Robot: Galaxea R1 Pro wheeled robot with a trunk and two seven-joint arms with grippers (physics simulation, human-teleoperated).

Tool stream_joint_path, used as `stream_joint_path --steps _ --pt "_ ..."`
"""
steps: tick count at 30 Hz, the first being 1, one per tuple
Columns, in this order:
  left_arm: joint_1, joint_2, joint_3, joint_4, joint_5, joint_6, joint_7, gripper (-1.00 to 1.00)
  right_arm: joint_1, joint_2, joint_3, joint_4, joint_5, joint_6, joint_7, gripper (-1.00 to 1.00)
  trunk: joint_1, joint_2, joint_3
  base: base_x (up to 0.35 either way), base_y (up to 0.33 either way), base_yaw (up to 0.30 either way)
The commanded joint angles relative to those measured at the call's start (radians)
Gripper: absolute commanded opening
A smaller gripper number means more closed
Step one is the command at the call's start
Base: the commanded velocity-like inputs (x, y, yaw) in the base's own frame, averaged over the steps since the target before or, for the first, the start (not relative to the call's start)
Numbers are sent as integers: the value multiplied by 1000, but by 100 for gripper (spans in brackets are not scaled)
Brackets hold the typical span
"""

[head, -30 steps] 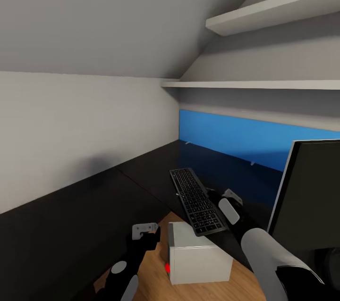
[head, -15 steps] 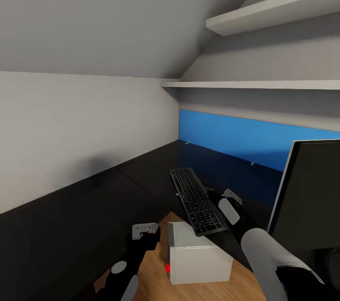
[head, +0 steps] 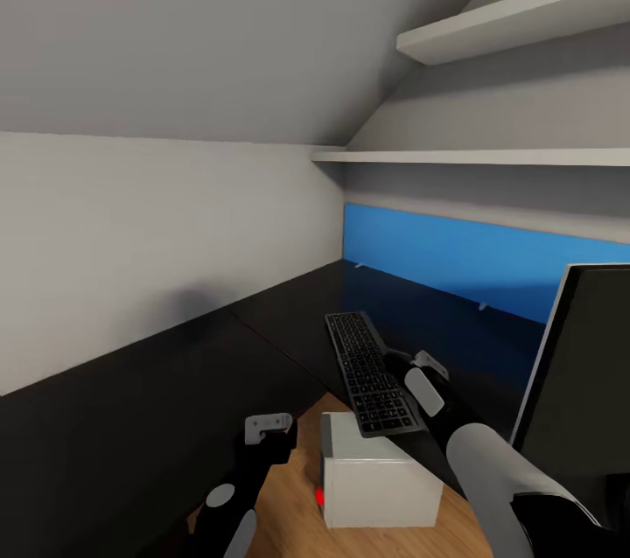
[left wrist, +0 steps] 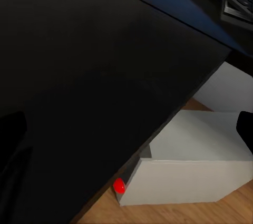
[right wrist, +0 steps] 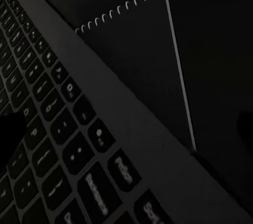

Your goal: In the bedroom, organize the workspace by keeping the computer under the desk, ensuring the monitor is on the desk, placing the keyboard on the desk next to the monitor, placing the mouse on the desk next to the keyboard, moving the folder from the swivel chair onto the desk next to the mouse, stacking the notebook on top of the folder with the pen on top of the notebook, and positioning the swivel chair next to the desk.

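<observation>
The black keyboard [head: 371, 373] lies on the matt black desk [head: 131, 401], its near end over the desk's inner edge. Beside it, in the right wrist view, lies the dark spiral-edged notebook [right wrist: 137, 60] next to the keyboard [right wrist: 58, 145]. My right gripper [head: 427, 363] hovers just above both, open [right wrist: 126, 124]. The black monitor [head: 586, 366] stands at the right. The light grey computer [head: 381, 481] sits on the wooden floor in the desk's corner, partly under the top [left wrist: 195, 176]. My left gripper [head: 267, 425] hangs open by the desk edge near the computer.
A blue panel [head: 472, 256] runs along the back of the desk below two white wall shelves [head: 490, 157]. Sloped grey walls close in at the left and above. Light wooden floor [head: 297, 488] shows between the desk's two wings.
The whole picture has shifted slightly right, so the camera has turned a little. Both arms keep their pose and the keyboard on the desk has turned a little.
</observation>
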Motion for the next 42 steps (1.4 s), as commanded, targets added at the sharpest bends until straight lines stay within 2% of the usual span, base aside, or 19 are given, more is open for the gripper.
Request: stream_joint_path --steps 1,15,30,42 --pt "-1 0 -2 -2 9 3 8 100 0 0 -1 -2 -3 5 -6 100 0 -1 -1 0 0 7" --pt "-1 0 -2 -2 10 5 8 100 0 0 0 0 -3 5 -6 100 0 -1 -1 -108 11 0" --pt "-1 0 -3 -2 10 5 8 100 0 4 2 2 -3 4 -5 100 0 -1 -1 -22 12 0" --pt "-1 0 -3 -2 11 5 8 100 0 8 3 2 -3 5 -4 100 0 -1 -1 0 0 207"
